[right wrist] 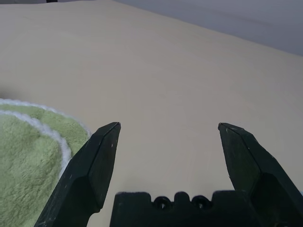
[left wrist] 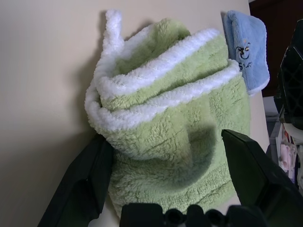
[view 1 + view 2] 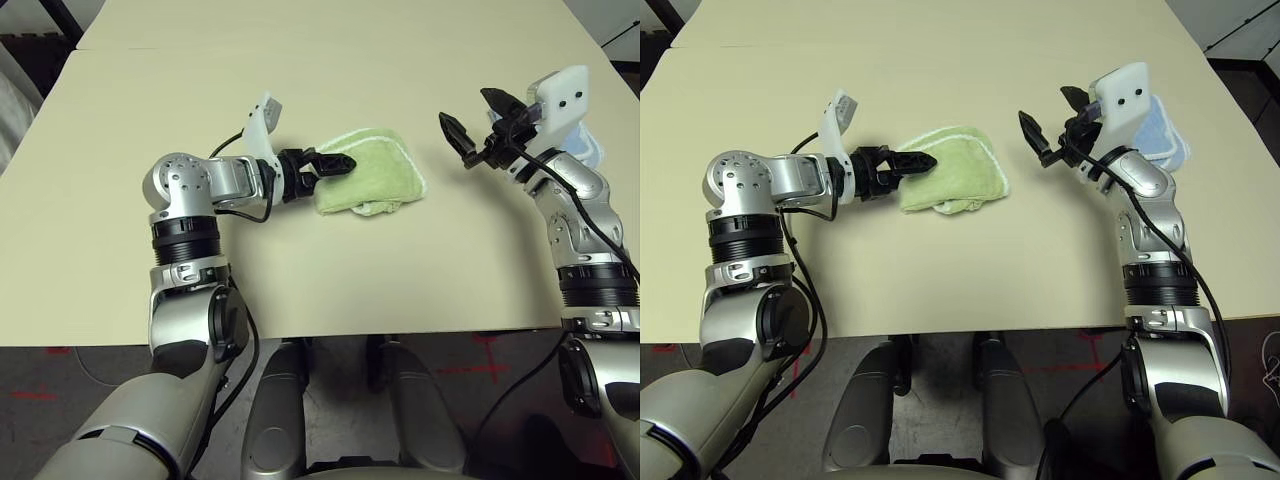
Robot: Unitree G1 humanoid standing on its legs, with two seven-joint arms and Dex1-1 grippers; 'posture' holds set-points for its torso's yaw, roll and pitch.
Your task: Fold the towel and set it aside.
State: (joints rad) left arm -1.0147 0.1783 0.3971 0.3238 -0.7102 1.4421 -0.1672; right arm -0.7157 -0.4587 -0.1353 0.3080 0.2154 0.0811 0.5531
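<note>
The light green towel (image 3: 375,170) lies folded into a thick bundle at mid-table, its white stitched edging (image 2: 156,71) showing in stacked layers. My left gripper (image 3: 325,165) is at the towel's left end, open, with its black fingers (image 2: 85,179) spread on either side of the bundle's near part. My right gripper (image 3: 1050,110) hovers open above the table, a short way to the right of the towel and apart from it. The right wrist view catches the towel's rounded edge (image 1: 28,151) off to one side of those fingers.
A smaller light blue towel (image 3: 1160,135) lies near the table's right edge, behind my right wrist. The beige table (image 3: 350,280) is bare in front of the green towel and across the far half. Dark floor borders the table on the right.
</note>
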